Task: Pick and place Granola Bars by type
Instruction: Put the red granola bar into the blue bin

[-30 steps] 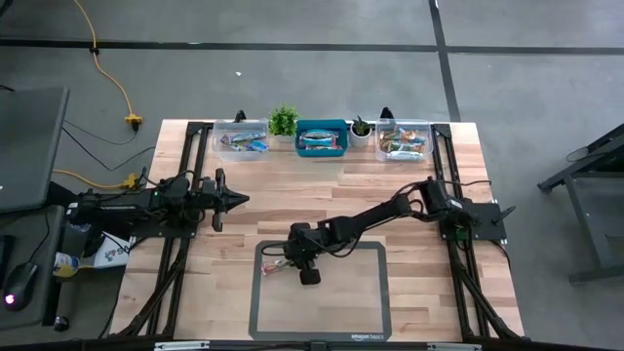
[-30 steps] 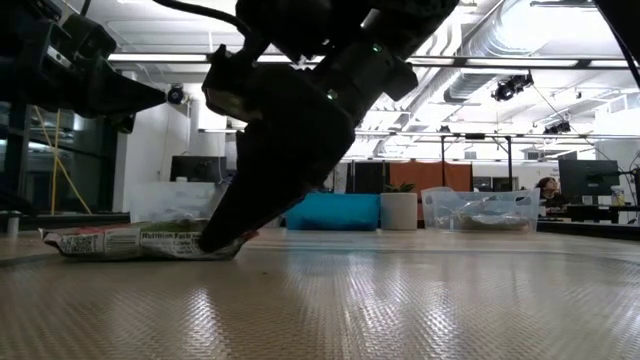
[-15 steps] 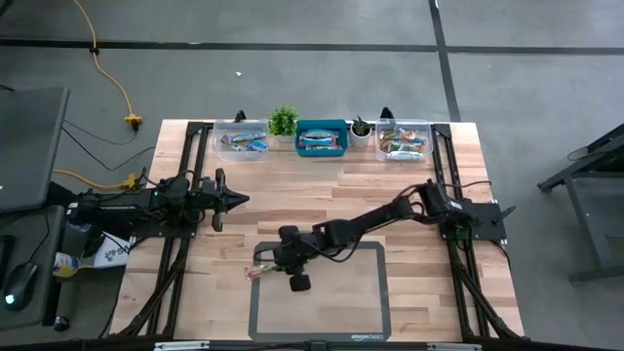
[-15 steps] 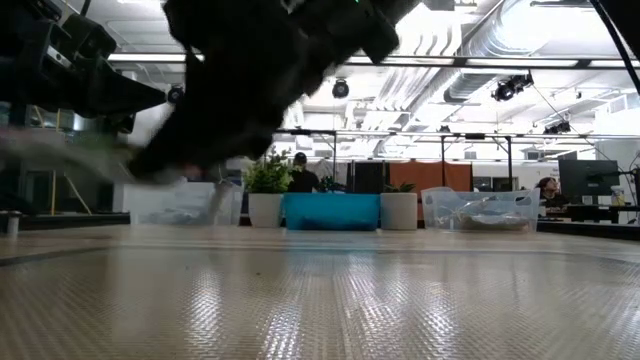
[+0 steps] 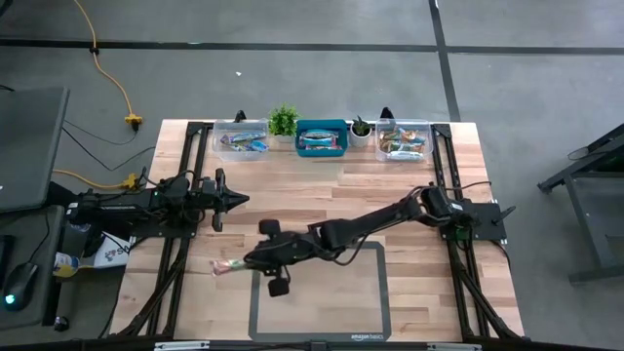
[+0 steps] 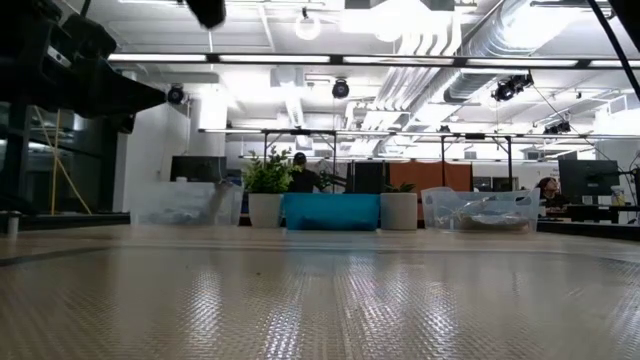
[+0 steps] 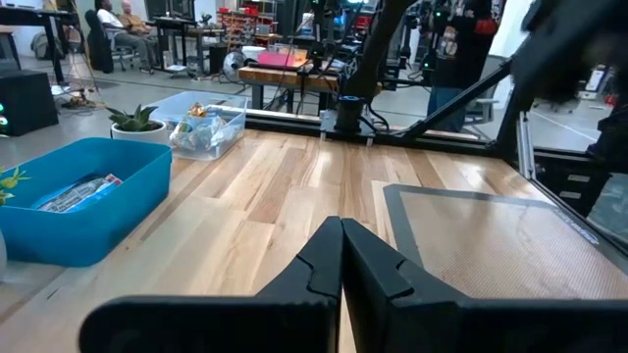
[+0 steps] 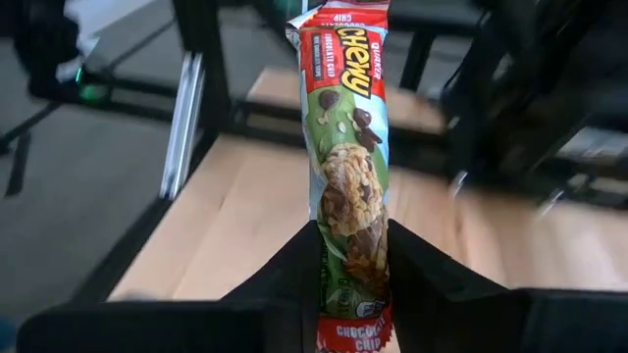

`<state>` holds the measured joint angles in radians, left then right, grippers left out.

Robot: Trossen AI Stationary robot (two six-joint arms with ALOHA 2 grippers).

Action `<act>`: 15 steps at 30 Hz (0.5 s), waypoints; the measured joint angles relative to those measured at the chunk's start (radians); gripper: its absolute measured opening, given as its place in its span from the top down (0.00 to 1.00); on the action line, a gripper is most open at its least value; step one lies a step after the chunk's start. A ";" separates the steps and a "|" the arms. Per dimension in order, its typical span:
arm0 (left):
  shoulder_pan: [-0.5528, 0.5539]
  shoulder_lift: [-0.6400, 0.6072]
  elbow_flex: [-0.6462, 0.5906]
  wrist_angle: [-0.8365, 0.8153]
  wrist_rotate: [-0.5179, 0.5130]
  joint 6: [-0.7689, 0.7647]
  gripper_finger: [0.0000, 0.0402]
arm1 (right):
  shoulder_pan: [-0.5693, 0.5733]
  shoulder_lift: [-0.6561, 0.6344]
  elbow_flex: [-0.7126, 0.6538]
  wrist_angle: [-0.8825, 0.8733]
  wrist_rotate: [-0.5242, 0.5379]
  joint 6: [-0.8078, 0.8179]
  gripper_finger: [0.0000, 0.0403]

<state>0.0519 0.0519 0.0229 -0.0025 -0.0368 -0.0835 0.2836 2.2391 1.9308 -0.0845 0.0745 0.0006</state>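
The wooden table carries a grey-bordered mat near its front edge and, along the back, three bins: a clear one on the left, a blue one in the middle and a clear one on the right, each already holding wrapped bars, with small potted plants between them. The right arm stretches across to the mat's left corner, and its right gripper is clamped on a granola bar at the lower end of the wrapper, so most of the bar's length sticks out past the fingers, clear of the table. The left gripper waits at the left side with its fingers pressed together. The bar looks light, so weight should be no trouble, but the glossy wrapper is likely slippery and the bar inside probably soft enough to bend or crumble under a hard squeeze. Held near one end, it may droop or swing; a hold across the narrow sides nearer the middle would seem steadier.
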 joint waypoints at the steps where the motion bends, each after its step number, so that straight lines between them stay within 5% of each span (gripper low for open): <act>1: 0.000 0.000 0.000 0.000 0.000 0.000 1.00 | -0.001 0.000 0.021 0.001 0.011 0.000 0.80; 15: 0.000 0.000 0.000 0.000 0.000 0.000 1.00 | -0.001 -0.001 0.249 0.175 0.118 -0.001 0.80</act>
<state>0.0518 0.0518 0.0231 -0.0025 -0.0368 -0.0834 0.2830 2.2383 2.1795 0.0903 0.1929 -0.0006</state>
